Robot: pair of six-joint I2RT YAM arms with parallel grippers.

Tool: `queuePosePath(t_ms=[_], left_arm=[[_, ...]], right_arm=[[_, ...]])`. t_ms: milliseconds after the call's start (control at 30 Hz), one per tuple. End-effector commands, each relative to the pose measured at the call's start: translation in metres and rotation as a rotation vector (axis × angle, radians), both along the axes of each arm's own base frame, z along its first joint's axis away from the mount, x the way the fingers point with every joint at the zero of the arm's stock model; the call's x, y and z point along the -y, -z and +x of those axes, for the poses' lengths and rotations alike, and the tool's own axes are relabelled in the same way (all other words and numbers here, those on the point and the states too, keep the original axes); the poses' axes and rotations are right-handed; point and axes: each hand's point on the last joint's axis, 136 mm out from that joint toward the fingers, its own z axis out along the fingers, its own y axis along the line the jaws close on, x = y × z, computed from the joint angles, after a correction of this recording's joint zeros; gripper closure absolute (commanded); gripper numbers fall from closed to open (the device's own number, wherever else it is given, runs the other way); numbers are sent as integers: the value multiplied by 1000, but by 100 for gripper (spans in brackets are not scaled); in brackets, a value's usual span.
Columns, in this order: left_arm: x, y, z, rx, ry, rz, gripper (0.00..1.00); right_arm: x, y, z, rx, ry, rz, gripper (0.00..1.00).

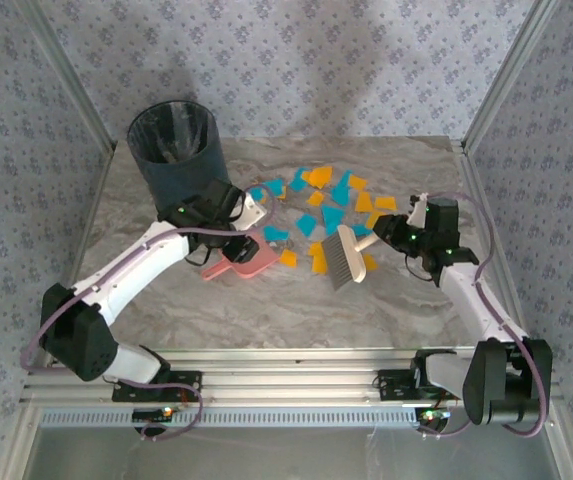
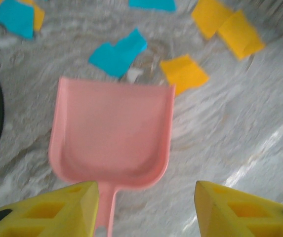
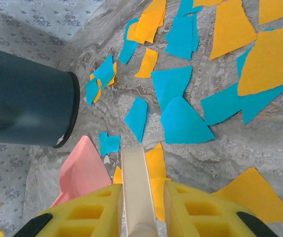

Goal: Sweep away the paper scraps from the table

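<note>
Teal and orange paper scraps [image 1: 331,200] lie scattered over the middle of the table [image 1: 266,310], and they also show in the right wrist view [image 3: 181,118]. A pink dustpan [image 2: 111,133] lies flat on the table with its mouth toward a teal scrap [image 2: 117,53]. My left gripper [image 2: 146,210] stands open well above its handle [image 2: 104,212], which shows beside the left finger without being gripped. My right gripper [image 3: 141,207] is shut on the cream handle [image 3: 137,182] of a brush, whose bristle head [image 1: 344,257] is held in the air over the near edge of the scraps.
A dark round bin [image 1: 176,150] stands at the back left, close behind my left wrist, and fills the left side of the right wrist view [image 3: 27,98]. Aluminium posts and patterned walls close in the table's sides. Bare tabletop lies in front of the dustpan [image 1: 238,265].
</note>
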Motion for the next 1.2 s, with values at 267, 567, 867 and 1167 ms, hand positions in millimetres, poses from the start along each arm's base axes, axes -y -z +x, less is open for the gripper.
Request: queuePosePath(t_ms=[267, 567, 867, 1167], left_arm=[[-54, 31, -47, -318, 97, 137, 45], [-69, 67, -23, -296, 48, 214, 43], [-77, 98, -5, -292, 30, 303, 43], [-84, 116, -1, -302, 19, 355, 45]], right_arm=[[4, -33, -7, 59, -31, -15, 100], [6, -33, -11, 55, -27, -12, 100], [8, -30, -15, 47, -21, -14, 100], [8, -25, -16, 36, -24, -10, 100]])
